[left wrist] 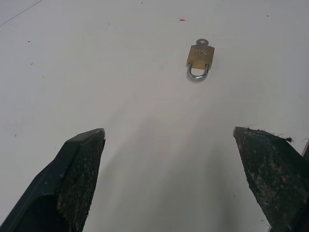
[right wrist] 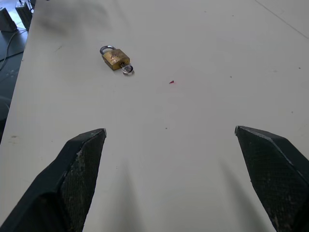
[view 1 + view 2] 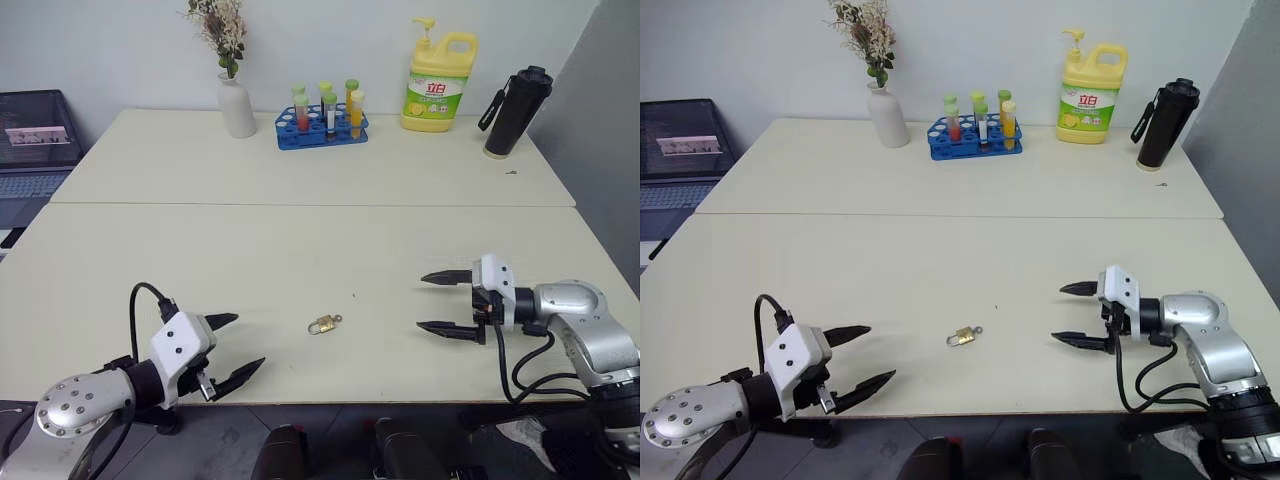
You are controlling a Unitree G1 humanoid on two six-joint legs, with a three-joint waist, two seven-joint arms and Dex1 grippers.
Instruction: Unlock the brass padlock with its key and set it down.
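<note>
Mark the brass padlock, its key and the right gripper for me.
brass padlock (image 2: 116,58), right wrist view, on its golden body.
key (image 2: 127,69), right wrist view, on its silvery ring-shaped head at the lock's base.
right gripper (image 3: 432,302), left eye view, midway between its open fingertips.

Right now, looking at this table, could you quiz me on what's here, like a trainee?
1. True or false: the left gripper holds the brass padlock.
2. Where does the key sit? A) in the padlock's body B) in the right gripper C) by the vase
3. Fill in: both grippers' jaws are ____.

Key: 1 false, it lies on the table between the grippers; 2 A; 3 open.
</note>
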